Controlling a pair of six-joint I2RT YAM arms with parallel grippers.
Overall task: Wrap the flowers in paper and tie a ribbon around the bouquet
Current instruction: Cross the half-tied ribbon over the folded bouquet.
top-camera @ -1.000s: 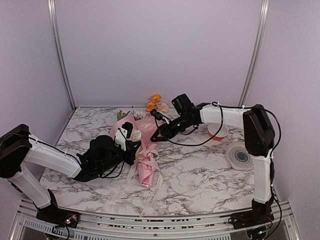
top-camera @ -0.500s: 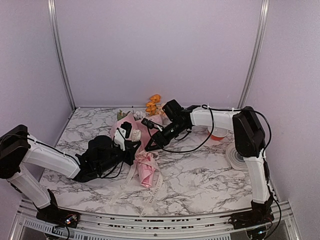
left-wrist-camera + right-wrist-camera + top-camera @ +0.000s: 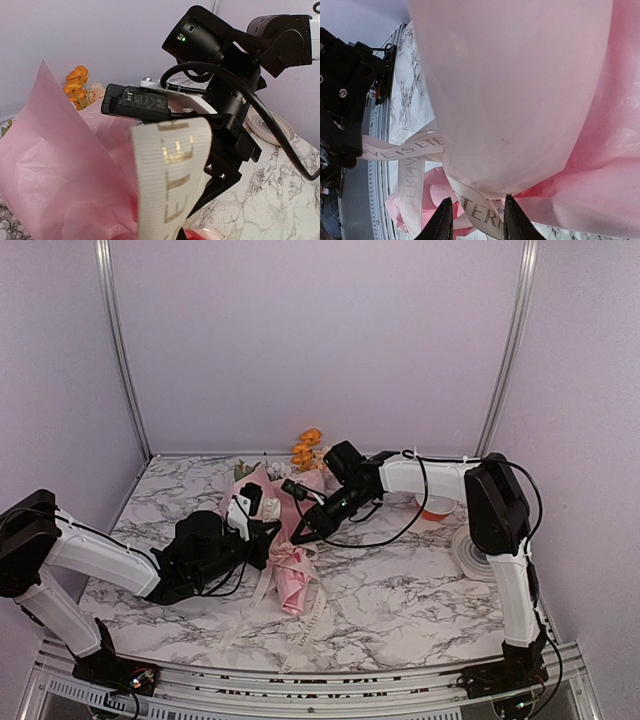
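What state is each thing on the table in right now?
paper: wrapped around the flowers, lying down.
flowers: heads poking out of the paper's far end.
ribbon: loosely around the paper, ends trailing.
left pincer: shut on the ribbon.
right pincer: open, tips either side of the ribbon.

The left arm lies low to the left of the bouquet, the left gripper clamped tight on the ribbon. The right arm reaches in from the bouquet's right, the right gripper angled down at it, jaws parted
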